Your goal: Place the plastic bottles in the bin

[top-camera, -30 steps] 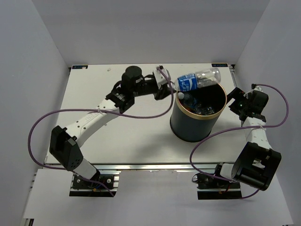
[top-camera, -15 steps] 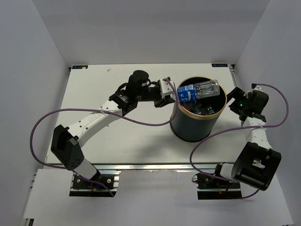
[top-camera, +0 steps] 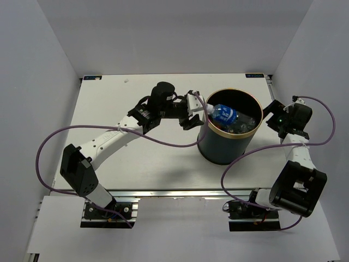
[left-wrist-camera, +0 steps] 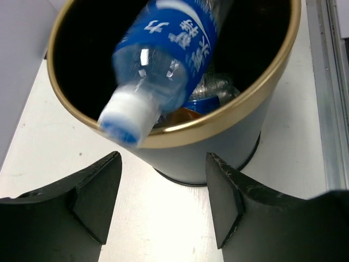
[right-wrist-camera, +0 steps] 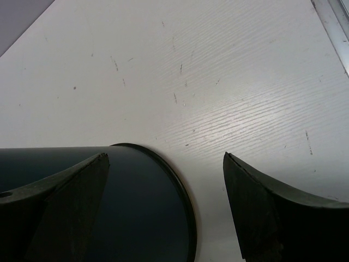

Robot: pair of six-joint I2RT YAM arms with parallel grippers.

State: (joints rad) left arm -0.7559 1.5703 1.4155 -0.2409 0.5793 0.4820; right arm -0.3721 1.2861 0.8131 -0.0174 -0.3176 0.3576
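The black bin [top-camera: 221, 150] with a gold rim stands at the table's right middle. A clear bottle with a blue label [top-camera: 223, 113] lies tilted inside it, its white cap [left-wrist-camera: 122, 117] resting on the near-left rim [left-wrist-camera: 218, 117]. Other bottles lie under it, including an orange one [left-wrist-camera: 182, 115]. My left gripper [top-camera: 197, 109] is open and empty just left of the bin; in the left wrist view its fingers [left-wrist-camera: 90, 191] frame the bin's wall. My right gripper [top-camera: 271, 116] is open and empty at the bin's right side; the bin's wall [right-wrist-camera: 109, 207] shows between its fingers.
The white table [top-camera: 136, 153] has side walls left and right and a metal rail [left-wrist-camera: 327, 82] along its far right edge. Purple cables loop from both arms over the table's front.
The blue-label bottle has left my left gripper and dropped from above the rim into the bin. My left gripper now stands open. The right arm has barely moved.
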